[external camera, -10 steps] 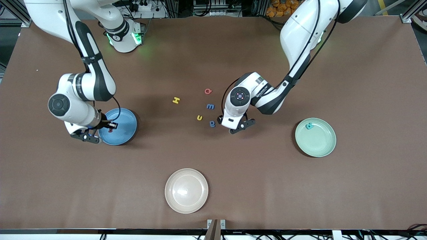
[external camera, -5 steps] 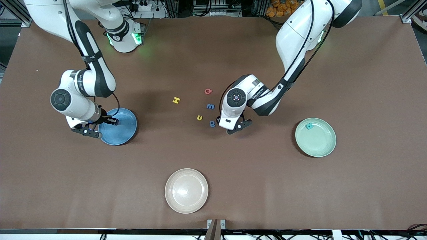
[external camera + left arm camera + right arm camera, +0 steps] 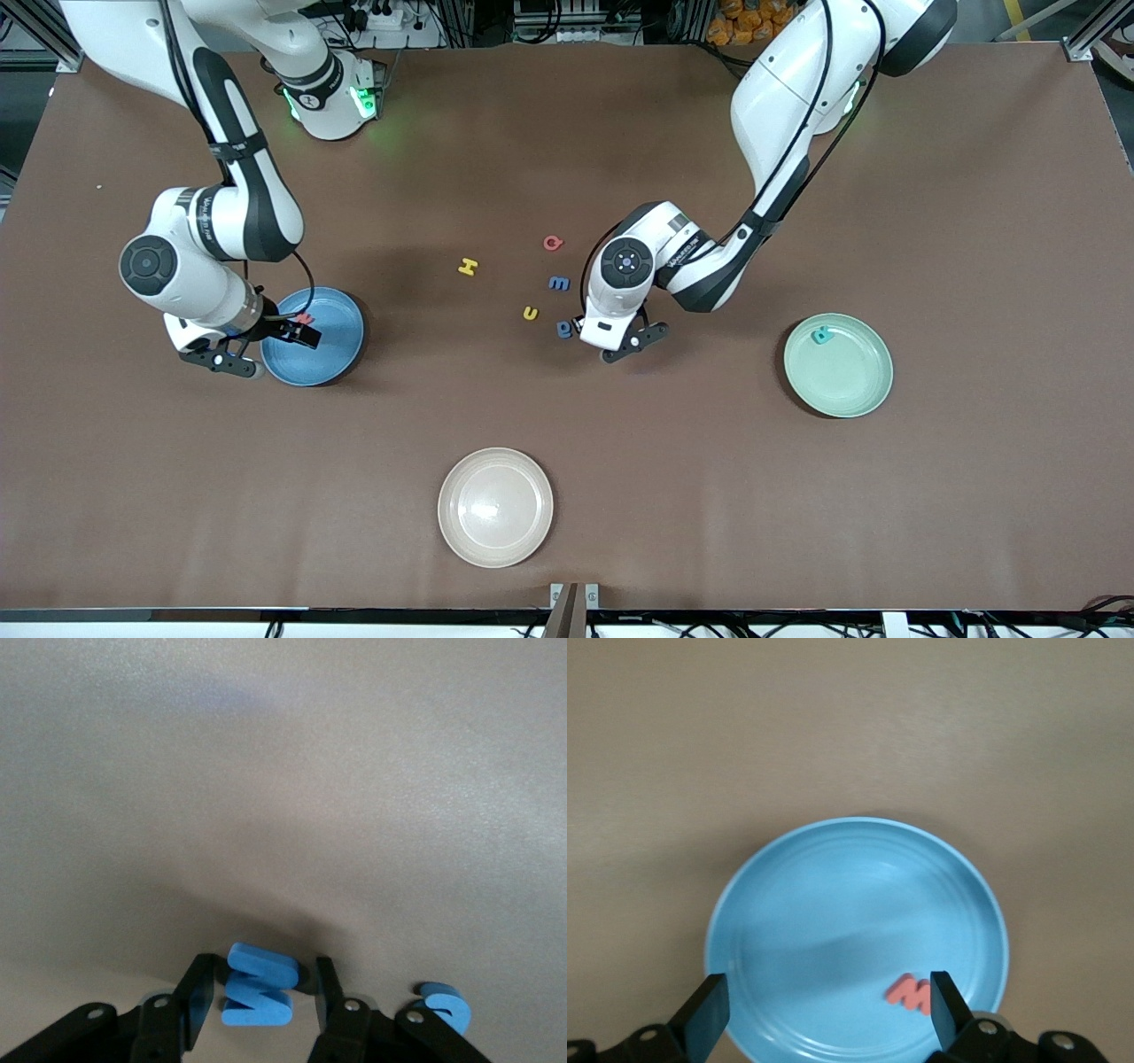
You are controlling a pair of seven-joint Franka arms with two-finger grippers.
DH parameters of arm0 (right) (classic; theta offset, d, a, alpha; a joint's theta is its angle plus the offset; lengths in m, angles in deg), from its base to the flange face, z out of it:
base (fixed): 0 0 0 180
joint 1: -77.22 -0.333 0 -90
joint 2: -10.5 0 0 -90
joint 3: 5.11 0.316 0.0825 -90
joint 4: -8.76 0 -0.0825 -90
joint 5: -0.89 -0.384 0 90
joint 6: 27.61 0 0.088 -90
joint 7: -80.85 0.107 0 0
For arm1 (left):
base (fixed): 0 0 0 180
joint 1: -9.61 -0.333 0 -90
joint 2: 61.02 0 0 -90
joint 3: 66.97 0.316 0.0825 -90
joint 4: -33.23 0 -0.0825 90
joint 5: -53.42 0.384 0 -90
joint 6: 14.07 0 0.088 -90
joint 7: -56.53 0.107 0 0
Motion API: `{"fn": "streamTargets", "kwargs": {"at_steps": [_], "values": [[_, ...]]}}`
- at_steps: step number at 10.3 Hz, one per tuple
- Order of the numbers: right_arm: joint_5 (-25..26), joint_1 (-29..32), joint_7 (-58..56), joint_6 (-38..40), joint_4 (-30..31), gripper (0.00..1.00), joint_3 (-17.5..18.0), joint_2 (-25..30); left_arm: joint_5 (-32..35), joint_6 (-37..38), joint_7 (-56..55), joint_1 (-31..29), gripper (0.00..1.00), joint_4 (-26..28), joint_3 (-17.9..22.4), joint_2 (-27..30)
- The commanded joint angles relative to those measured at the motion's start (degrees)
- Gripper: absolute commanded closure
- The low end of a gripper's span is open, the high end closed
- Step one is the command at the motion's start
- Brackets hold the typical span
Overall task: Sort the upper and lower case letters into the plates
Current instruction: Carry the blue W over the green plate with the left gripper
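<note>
The right tool had risen, fingers wide, leaving a red letter in the blue plate. The left tool stood spread around a blue letter on the desk.

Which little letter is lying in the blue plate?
Find the blue plate toward the right arm's end of the table, under the right tool, which is open. One small red letter lies flat inside a little off the middle. No other letter is in that plate.

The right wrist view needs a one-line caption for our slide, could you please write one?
Right end effector open over the blue plate, a red letter lying in it.
</note>
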Motion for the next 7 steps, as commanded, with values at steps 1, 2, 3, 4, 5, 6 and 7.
{"fn": "streamTargets", "kwargs": {"at_steps": [1, 2, 3, 4, 5, 6, 7], "values": [[-0.27, -2.77, 5.57, 0.96, -2.62, 0.00, 0.07, -0.65, 1.94, -0.25, -2.66, 1.36, 0.72, -1.46, 1.03, -1.89], [-0.27, -3.91, 7.59, 1.05, -3.59, 0.00, 0.07, -0.83, 1.94, -0.16, -2.57, 1.19, 0.82, -1.46, 1.03, -1.80], [-0.27, -4.97, 9.09, 1.05, -4.13, 0.00, 0.16, -1.18, 1.85, -0.16, -2.48, 1.01, 0.88, -1.46, 1.03, -1.62], [-0.27, -6.02, 10.06, 1.05, -4.74, 0.00, 0.16, -1.88, 1.94, 0.10, -2.22, 0.58, 0.91, -1.46, 1.03, -1.19], [-0.27, -7.34, 11.47, 1.05, -5.53, 0.00, 0.16, -2.67, 1.94, 0.97, -2.13, -0.21, 0.93, -1.46, 1.03, -0.57], [-0.27, -9.26, 12.96, 1.05, -6.93, 0.00, 0.16, -3.55, 2.20, 3.41, -1.95, -1.09, 0.94, -1.46, 1.03, 0.21], [-0.27, -11.63, 15.85, 2.27, -9.55, 0.00, 0.07, -4.60, 2.21, 6.83, -1.52, -1.27, 0.96, -1.46, 1.03, 1.53]]}}
